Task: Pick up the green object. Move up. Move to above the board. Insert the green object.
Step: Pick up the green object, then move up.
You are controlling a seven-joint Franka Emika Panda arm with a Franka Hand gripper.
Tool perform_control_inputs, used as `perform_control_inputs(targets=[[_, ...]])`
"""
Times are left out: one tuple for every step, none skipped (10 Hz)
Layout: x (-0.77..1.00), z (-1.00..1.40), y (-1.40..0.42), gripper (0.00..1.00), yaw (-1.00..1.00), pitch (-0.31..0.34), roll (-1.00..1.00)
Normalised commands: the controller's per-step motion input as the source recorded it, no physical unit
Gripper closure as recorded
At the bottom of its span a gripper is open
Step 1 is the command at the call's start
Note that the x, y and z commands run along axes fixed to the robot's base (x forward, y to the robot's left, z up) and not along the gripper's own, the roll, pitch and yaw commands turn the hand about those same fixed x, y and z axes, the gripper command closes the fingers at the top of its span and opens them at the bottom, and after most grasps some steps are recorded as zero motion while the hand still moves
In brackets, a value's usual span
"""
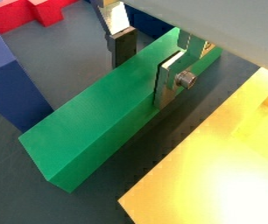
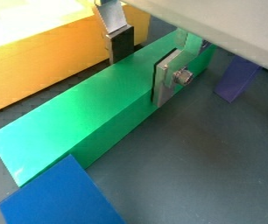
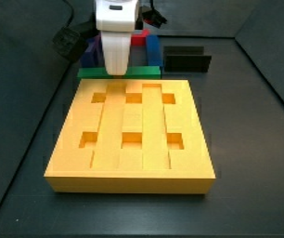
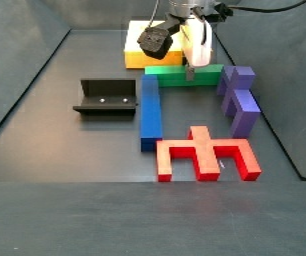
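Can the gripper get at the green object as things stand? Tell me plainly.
Probably yes. The gripper is already down at the green object, one finger on each long side in both wrist views, with the object between. The board lies alongside, apparently clear of the fingers. Whether the pads touch is unclear.

No readable text anywhere.
I see no labels, brands or numbers on the claw (image 4: 195,68), bar (image 1: 113,114) or board (image 3: 135,130).
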Motion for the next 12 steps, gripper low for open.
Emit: perform_control_inputs(targets=[[0.00,0.00,0.00,1.00,0.00,0.000,0.00],[0.00,0.00,0.00,1.00,0.00,0.000,0.00],[0.00,0.00,0.00,1.00,0.00,0.000,0.00],[0.00,0.00,0.00,1.00,0.00,0.000,0.00],[0.00,0.00,0.00,1.00,0.00,0.000,0.00],[0.00,0.00,0.00,1.00,0.00,0.000,0.00],[0.00,0.00,0.00,1.00,0.00,0.000,0.00],[0.00,0.00,0.00,1.00,0.00,0.000,0.00],[0.00,0.83,0.00,1.00,0.00,0.000,0.00],[0.01,0.82,-0.01,1.00,-0.02,0.003,0.00],[-0.02,0.53,-0.01,1.00,-0.02,0.046,0.00],[0.00,0.33,-0.01,1.00,-0.02,0.037,-0.01]])
